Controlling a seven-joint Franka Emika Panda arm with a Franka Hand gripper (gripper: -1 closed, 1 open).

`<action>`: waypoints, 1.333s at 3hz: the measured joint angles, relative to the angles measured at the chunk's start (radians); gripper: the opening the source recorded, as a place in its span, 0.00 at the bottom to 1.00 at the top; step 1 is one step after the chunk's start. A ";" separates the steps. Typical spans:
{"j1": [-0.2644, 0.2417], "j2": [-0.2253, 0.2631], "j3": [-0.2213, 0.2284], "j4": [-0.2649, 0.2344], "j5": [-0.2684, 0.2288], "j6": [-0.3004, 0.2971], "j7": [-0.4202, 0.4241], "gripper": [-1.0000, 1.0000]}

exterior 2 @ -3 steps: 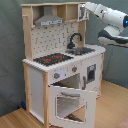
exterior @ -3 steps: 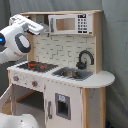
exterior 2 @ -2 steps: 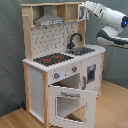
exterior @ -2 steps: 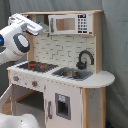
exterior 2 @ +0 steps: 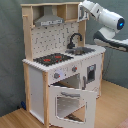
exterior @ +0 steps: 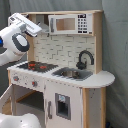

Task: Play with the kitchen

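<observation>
Toy kitchen, oven door hanging open; robot gripper (finger state unclear) at its two o'clock.

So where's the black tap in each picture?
First exterior view: the black tap curves up at centre-right, behind the sink.
Second exterior view: the black tap is just above centre, right of the hob.
Shared landmark: the hob with red rings.
</observation>
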 joint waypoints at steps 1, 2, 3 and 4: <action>-0.054 -0.027 0.026 0.032 0.000 -0.010 0.100 1.00; -0.110 -0.059 0.053 0.070 0.000 -0.022 0.214 1.00; -0.167 -0.097 0.076 0.111 0.000 -0.044 0.331 1.00; -0.221 -0.139 0.094 0.159 0.000 -0.081 0.448 1.00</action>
